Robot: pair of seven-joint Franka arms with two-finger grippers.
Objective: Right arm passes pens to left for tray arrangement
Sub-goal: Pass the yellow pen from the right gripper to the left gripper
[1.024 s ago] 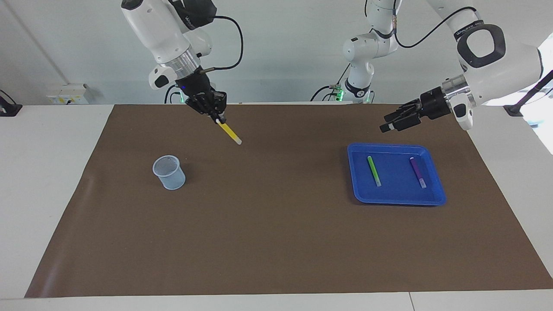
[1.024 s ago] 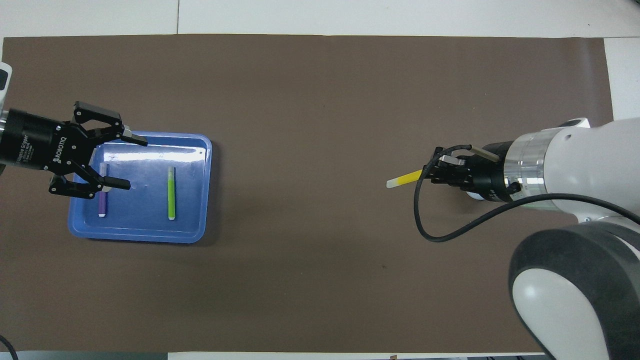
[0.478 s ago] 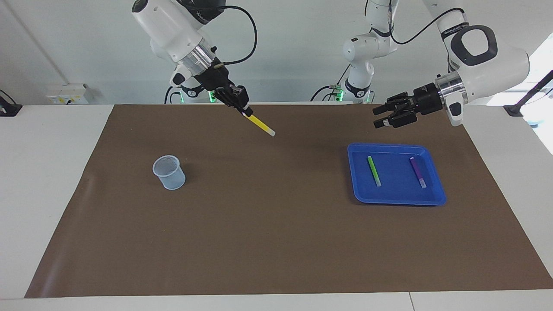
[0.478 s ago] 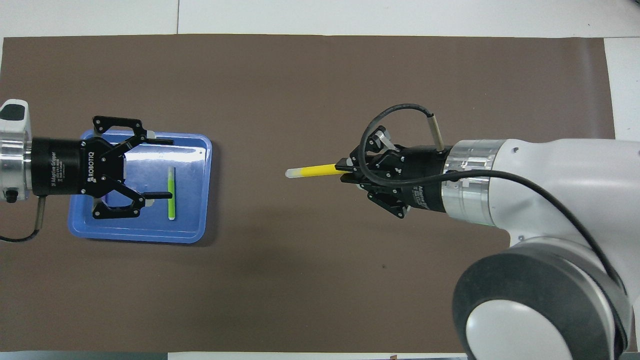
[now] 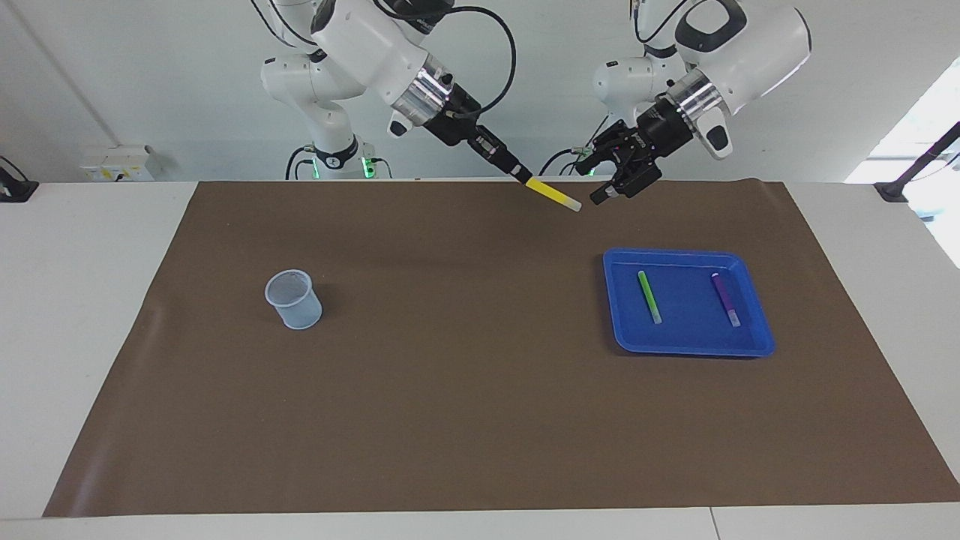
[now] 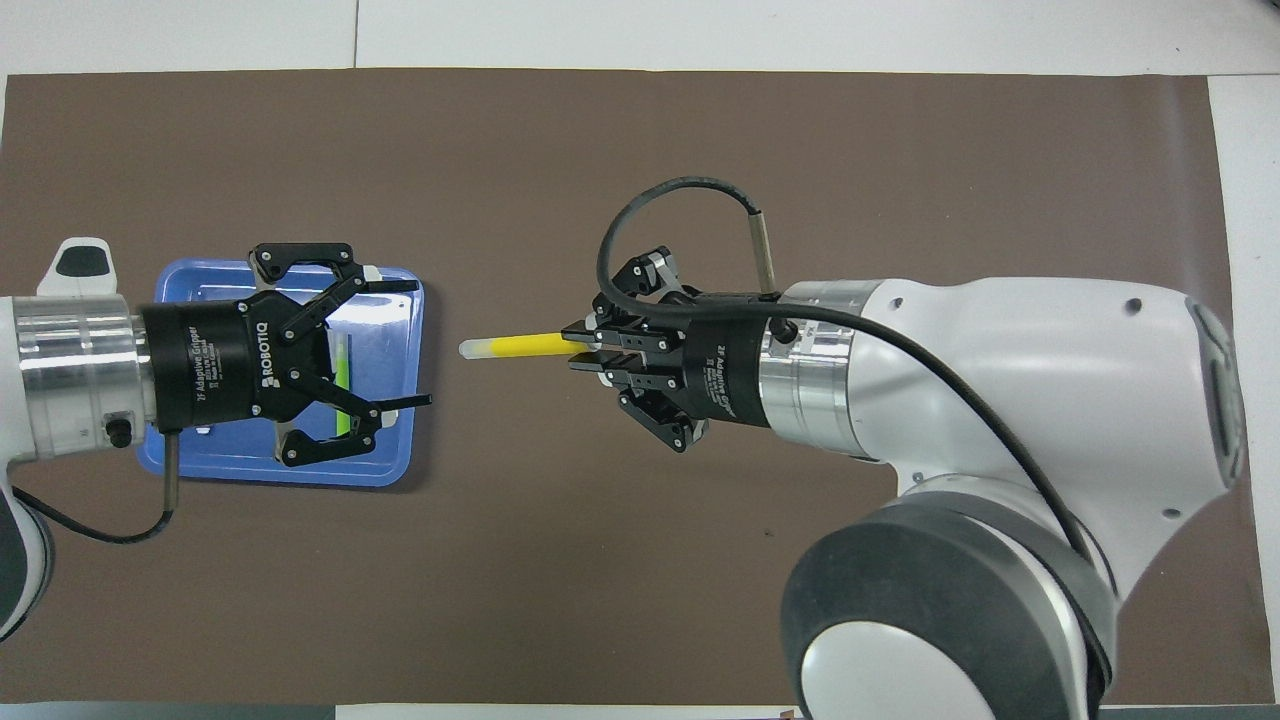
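Note:
My right gripper [image 5: 519, 177] [image 6: 578, 347] is shut on the yellow pen [image 5: 553, 195] [image 6: 515, 346], held up in the air with its pale end pointing at my left gripper. The left gripper [image 5: 592, 186] [image 6: 408, 343] hangs open, facing the pen. A small gap separates its fingertips from the pen's pale tip. The blue tray [image 5: 688, 343] [image 6: 280, 470] lies on the mat toward the left arm's end. In it lie the green pen [image 5: 649, 297] [image 6: 343, 375] and the purple pen [image 5: 725, 299], side by side and apart. In the overhead view the left gripper covers the purple pen.
A brown mat [image 5: 480, 420] covers the table. A small translucent pale cup [image 5: 294, 299] stands on it toward the right arm's end. The white bases of my two arms, with green lights [image 5: 330, 112], stand at the robots' edge of the table.
The right gripper has carried the yellow pen up and toward the left arm's end. The left gripper has risen from over the tray and swung in to face the pen's tip.

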